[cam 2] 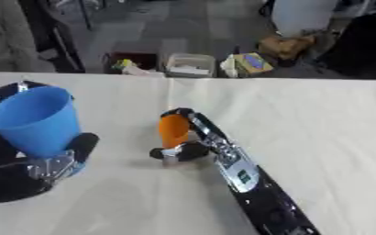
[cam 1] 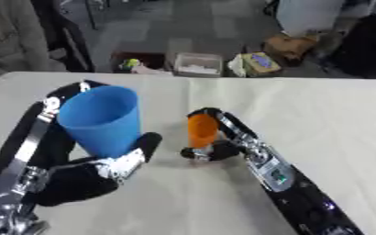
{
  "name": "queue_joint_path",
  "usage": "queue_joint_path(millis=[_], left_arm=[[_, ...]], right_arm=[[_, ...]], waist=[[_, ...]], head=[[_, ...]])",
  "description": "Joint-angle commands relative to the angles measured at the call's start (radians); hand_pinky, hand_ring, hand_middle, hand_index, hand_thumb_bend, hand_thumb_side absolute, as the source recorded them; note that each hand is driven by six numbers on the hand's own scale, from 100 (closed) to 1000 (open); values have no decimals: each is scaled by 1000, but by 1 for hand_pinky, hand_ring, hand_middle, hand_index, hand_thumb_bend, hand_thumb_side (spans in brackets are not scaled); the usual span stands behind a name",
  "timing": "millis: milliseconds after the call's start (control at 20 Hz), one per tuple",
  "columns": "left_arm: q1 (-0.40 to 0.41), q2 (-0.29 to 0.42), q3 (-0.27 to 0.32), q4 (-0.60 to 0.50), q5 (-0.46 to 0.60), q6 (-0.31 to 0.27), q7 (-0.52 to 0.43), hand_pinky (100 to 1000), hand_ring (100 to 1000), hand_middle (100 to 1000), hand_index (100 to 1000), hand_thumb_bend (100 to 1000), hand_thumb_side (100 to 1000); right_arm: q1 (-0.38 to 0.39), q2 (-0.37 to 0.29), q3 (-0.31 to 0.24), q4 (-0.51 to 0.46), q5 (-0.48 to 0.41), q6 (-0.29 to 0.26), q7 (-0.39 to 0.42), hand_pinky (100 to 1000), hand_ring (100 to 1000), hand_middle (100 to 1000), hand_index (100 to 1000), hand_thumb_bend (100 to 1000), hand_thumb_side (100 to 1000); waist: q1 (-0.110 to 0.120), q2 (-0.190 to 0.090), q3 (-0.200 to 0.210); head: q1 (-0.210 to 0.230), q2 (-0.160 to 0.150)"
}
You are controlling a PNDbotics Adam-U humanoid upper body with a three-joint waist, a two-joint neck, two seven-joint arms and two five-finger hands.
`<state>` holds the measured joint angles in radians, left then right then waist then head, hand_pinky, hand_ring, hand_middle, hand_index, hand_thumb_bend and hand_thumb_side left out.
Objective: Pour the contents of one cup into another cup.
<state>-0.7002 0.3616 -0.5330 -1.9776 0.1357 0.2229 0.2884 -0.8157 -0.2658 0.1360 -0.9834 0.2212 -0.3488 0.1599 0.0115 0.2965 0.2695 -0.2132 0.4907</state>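
Observation:
A large blue cup (cam 1: pixel 103 120) stands upright in my left hand (cam 1: pixel 111 170), whose fingers and thumb curl round its lower part at the left of the table. A smaller orange cup (cam 1: pixel 201 130) stands upright near the middle, with my right hand (cam 1: pixel 219 149) wrapped round it from the right and below. The two cups are apart, with a gap of bare table between them. I cannot see what is inside either cup.
The pale table (cam 1: pixel 319 119) stretches wide to the right and behind the cups. Beyond its far edge, on the floor, lie a clear box (cam 1: pixel 197 64), bags (cam 1: pixel 259 62) and other clutter. A person's grey sleeve (cam 1: pixel 11 32) shows at the top left.

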Motion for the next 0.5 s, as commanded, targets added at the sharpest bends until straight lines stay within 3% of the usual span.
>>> queue_joint_path(millis=[50,300,400,500], left_arm=[[-17,3,3,-16,4,0,-3,507,103,213,442,237,100],[-13,2,1,-12,4,-2,0,506,102,212,440,235,100],[-11,2,0,-11,3,-4,2,506,102,212,440,233,100],[-9,3,-1,-11,2,-5,2,505,101,211,440,233,100]], right_arm=[[-22,3,0,-2,8,0,4,551,627,677,758,697,291],[-21,12,-2,-1,-9,10,-4,405,496,537,680,609,201],[-19,15,-4,-2,-20,15,-10,317,423,468,612,527,108],[-17,15,-5,-7,-37,22,-16,269,369,426,561,424,100]], waist=[[5,-23,2],[6,-21,2],[7,-21,1],[8,-21,0]], head=[[-2,-12],[-3,-11],[-3,-11],[-2,-10]])
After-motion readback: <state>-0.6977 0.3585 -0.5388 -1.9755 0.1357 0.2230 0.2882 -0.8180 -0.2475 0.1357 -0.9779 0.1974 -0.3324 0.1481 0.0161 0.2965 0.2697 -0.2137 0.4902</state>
